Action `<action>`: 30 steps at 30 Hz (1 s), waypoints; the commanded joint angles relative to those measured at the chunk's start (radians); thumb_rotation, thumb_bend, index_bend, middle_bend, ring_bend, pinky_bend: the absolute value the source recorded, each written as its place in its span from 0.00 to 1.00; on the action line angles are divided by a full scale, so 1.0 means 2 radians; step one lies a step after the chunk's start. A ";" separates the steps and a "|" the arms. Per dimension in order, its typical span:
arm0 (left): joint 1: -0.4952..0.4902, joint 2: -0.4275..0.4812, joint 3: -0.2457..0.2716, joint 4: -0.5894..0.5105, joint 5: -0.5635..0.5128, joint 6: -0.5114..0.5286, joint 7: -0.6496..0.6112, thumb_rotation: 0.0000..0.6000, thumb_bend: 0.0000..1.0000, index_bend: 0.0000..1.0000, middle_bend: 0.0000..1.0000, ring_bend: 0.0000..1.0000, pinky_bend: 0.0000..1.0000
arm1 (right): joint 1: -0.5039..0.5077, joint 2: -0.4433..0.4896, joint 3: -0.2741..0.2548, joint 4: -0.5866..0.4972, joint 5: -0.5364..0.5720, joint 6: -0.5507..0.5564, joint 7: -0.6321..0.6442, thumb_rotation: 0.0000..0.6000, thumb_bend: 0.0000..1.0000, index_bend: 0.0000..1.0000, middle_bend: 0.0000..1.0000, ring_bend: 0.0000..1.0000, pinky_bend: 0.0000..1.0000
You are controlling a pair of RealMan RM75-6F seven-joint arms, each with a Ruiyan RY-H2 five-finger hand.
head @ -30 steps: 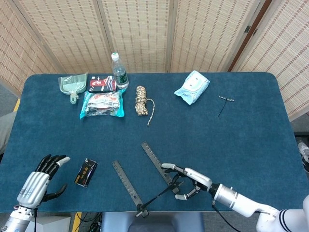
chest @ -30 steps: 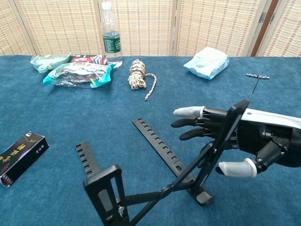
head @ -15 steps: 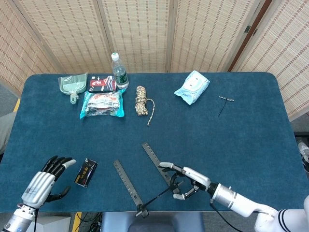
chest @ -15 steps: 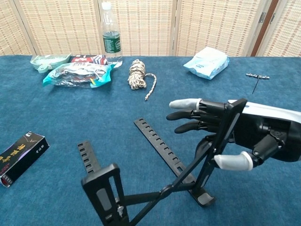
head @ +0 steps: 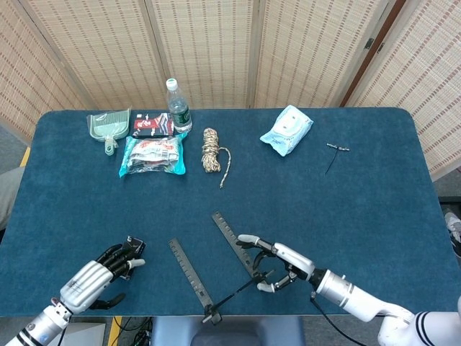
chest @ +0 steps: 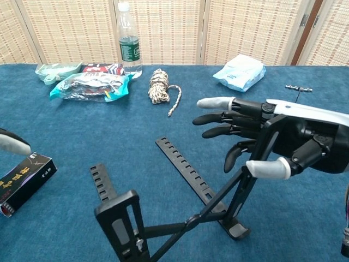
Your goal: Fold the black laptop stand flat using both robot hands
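Black metal laptop stand (chest: pixel 180 218), with two slotted base rails lying on the blue cloth and thin struts raised above them, is not yet folded: the right upright support stands tall, just in front of the right hand (chest: pixel 256 144), and the left upright plate stands near the table's front edge. That right hand has its fingers spread and its thumb straight across the upright's middle; whether it actually touches or grips the bar cannot be told, so nothing looks pressed down yet. Further left, the left hand (head: pixel 101 272) hovers open with fingers apart, holding nothing, well apart from the stand and just over a small black printed box (chest: pixel 24 177). As a judgement, both uprights are left to collapse, and the left hand has yet to reach its side. Room is tight toward the front edge of the blue table (head: pixel 360 216), where the stand's joint nearly overhangs. Beyond the hands the cloth lies bare up to a coiled beige rope (head: pixel 211 150), a clear plastic bottle (head: pixel 177 107) and a pale blue wipes pack (head: pixel 287 130).
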 commanded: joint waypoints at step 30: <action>-0.091 -0.074 0.055 0.092 0.126 -0.019 0.059 1.00 0.32 0.00 0.00 0.00 0.00 | 0.000 0.010 0.020 -0.018 0.012 -0.010 -0.003 1.00 0.16 0.00 0.14 0.13 0.39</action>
